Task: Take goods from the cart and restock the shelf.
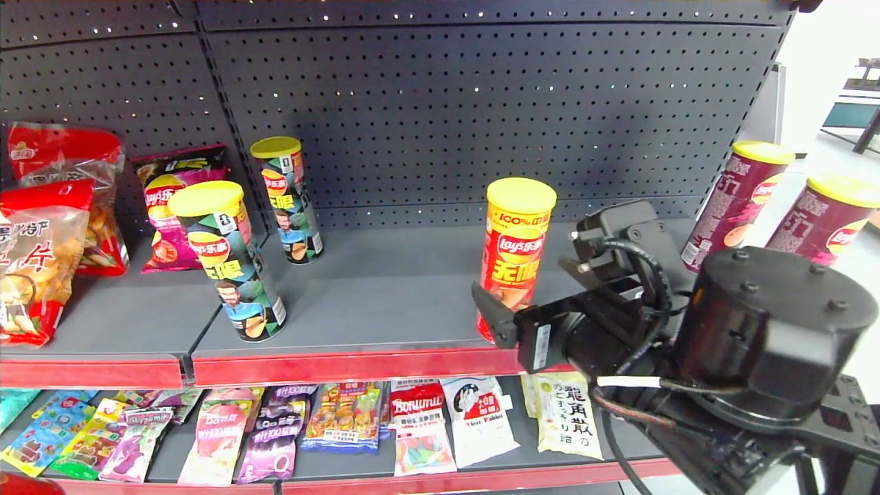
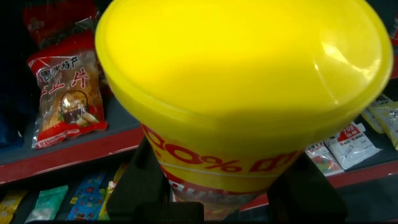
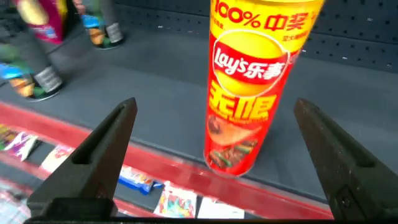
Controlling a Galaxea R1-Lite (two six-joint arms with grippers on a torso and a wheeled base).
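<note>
At the front of the shelf (image 1: 385,295), just behind its red lip (image 1: 309,366), a red chip can (image 1: 517,254) with a yellow lid stands upright. The right jaws are spread wide in front of it and are not touching it. The left jaws are closed on a second can (image 2: 242,68) of the same kind, gripping its body below the lid. Such a can is probably light: a stiff but crushable card tube with a glossy, slippery wrap. Tall and narrow, it would tip easily. The best hold is mid-body, squarely across the width, with gentle pressure.
</note>
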